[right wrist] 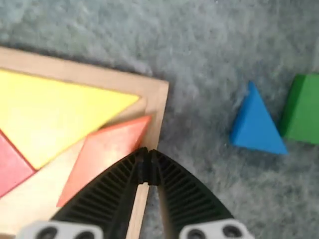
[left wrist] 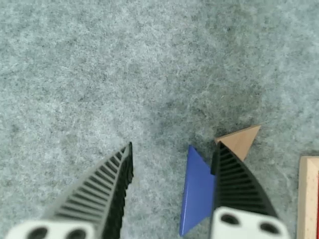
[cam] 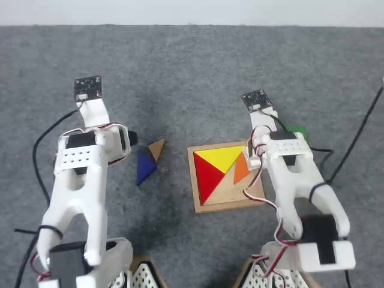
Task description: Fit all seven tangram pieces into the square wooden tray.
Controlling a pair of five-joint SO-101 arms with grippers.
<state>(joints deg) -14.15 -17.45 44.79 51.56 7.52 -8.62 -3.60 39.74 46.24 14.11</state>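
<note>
The square wooden tray lies right of centre and holds a yellow triangle, a red triangle and an orange piece. My right gripper is shut with nothing in it, its tips just above the orange piece at the tray's rim. Past that rim, a light blue triangle and a green piece lie on the carpet. My left gripper hangs open over bare carpet. A dark blue piece and a tan triangle lie beside one of its fingers.
Grey carpet covers the whole table. The dark blue piece and tan triangle sit between the left arm and the tray. The green piece peeks out behind the right arm. Cables trail along both outer sides.
</note>
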